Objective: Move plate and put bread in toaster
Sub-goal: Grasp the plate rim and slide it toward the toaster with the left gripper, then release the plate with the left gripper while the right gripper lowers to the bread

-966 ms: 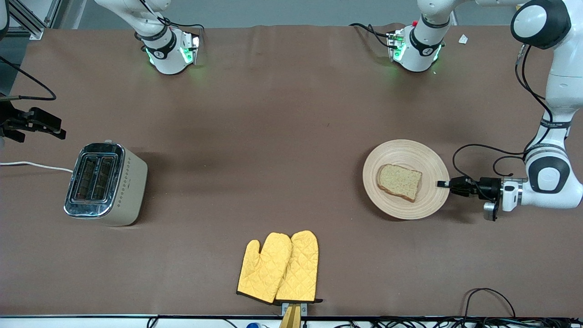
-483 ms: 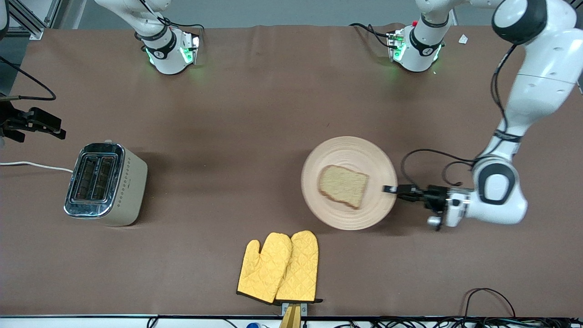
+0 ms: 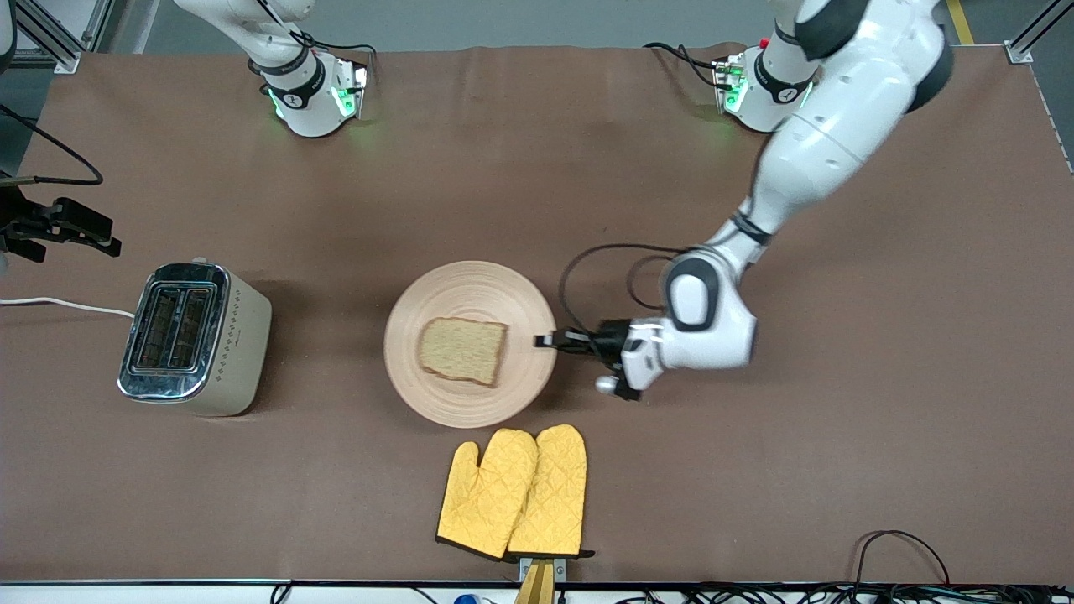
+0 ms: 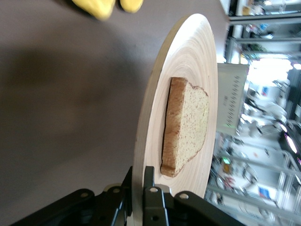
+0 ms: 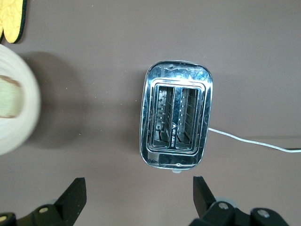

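On the plate [image 3: 470, 289] lies the bread [image 3: 462, 351], left hand [image 3: 550, 341] gripping.

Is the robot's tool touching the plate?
Touching. The left wrist view shows the left tool shut on the plate rim, one finger on each face. The front view agrees: its tip meets the rim.

Front cam is looking down from high across the counter [image 3: 537, 184], facing both bases. Left wrist cam is sitting close, edge-on to the plate [image 4: 150, 141] — right wrist cam is looking straight down on the toaster [image 5: 176, 120]; all three are sharing the plate.
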